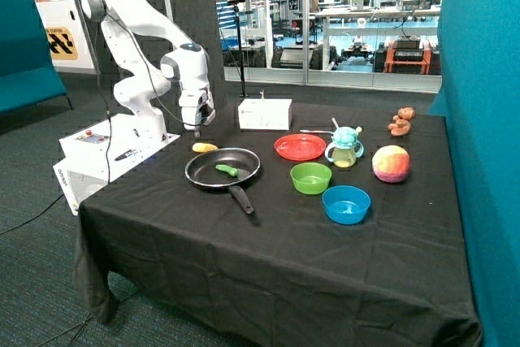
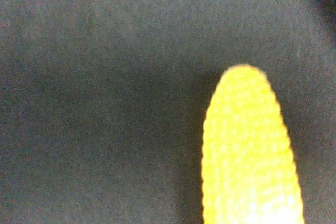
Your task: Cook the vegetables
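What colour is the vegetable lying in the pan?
Green. It shows best in the outside view, inside the black pan.

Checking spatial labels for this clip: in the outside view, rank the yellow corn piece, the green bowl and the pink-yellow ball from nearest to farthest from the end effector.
1. Yellow corn piece: on the cloth just below the end effector, beside the pan.
2. Green bowl: mid-table, past the pan.
3. Pink-yellow ball: near the table's far side, beyond the cup.

Grey carpet (image 1: 32, 282), teal partitions (image 1: 487, 119)
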Controlling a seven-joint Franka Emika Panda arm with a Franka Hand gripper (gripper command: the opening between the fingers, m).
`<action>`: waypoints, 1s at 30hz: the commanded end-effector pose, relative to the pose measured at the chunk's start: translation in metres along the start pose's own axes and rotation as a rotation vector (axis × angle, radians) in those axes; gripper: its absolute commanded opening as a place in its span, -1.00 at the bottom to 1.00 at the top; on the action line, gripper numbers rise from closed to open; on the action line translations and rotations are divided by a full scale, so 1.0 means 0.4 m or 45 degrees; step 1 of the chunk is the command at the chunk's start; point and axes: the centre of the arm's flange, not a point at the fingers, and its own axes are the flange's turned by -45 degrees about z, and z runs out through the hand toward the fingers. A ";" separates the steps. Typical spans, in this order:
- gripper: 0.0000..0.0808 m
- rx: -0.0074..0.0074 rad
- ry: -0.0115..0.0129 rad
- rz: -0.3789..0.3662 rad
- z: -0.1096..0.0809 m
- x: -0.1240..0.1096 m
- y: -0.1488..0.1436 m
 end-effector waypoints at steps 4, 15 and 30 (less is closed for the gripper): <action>0.78 -0.0017 -0.0003 -0.043 0.064 -0.082 -0.030; 0.72 -0.0017 -0.0003 -0.035 0.119 -0.064 -0.057; 0.66 -0.0017 -0.0003 0.005 0.141 -0.026 -0.020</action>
